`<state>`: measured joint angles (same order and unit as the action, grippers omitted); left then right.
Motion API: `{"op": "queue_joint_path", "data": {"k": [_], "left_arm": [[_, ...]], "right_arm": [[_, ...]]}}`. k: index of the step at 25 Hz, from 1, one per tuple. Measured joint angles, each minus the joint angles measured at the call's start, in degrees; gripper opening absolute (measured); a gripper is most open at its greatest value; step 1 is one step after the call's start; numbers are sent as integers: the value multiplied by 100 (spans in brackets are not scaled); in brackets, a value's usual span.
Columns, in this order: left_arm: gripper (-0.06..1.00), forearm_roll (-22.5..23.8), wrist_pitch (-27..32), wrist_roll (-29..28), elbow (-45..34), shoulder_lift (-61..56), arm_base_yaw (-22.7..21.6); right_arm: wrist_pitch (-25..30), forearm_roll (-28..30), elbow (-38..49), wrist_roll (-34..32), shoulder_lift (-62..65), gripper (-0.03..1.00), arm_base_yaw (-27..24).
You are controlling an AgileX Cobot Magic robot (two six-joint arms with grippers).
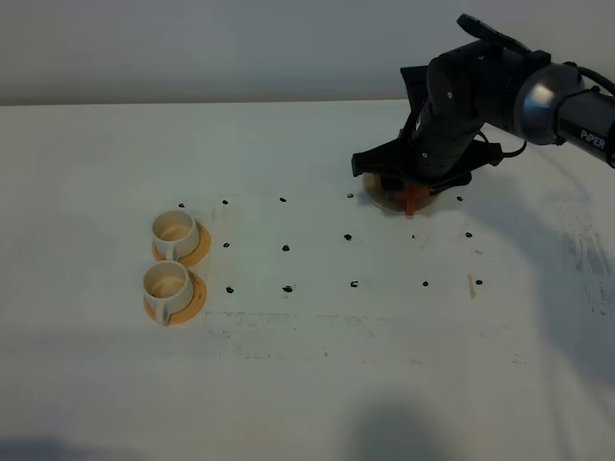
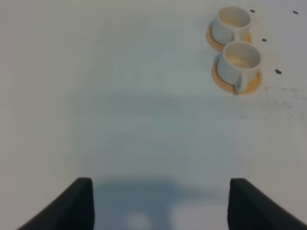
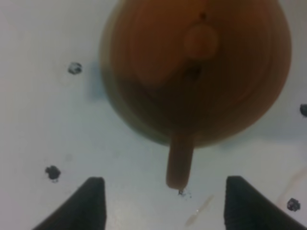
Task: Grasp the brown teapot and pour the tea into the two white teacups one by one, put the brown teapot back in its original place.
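The brown teapot (image 3: 201,72) sits under my right gripper (image 3: 165,206), lid knob up, its straight handle (image 3: 180,163) pointing into the gap between the open fingers, which touch nothing. From the high camera the right gripper (image 1: 408,178) covers most of the teapot (image 1: 411,197), which rests on its beige coaster (image 1: 378,197) at the back right. The two white teacups (image 1: 173,229) (image 1: 165,280) stand on orange saucers at the left. My left gripper (image 2: 160,206) hangs open over bare table, well away from the teacups (image 2: 232,24) (image 2: 240,60).
A grid of small black marks (image 1: 286,248) dots the white table (image 1: 307,384) between cups and teapot. Orange saucers (image 1: 199,252) (image 1: 195,303) lie under the cups. The right arm (image 1: 500,86) reaches in from the back right.
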<state>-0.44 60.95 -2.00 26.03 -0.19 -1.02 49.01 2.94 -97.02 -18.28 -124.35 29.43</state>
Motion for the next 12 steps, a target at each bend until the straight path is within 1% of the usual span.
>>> {"op": "queue_joint_path", "data": {"k": [5, 12], "left_arm": [[56, 0, 0, 0, 0, 0, 0], [56, 0, 0, 0, 0, 0, 0]], "right_arm": [[-6, 0, -29, -105, -133, 52, 0], [156, 107, -336, -116, -363, 52, 0]]}}
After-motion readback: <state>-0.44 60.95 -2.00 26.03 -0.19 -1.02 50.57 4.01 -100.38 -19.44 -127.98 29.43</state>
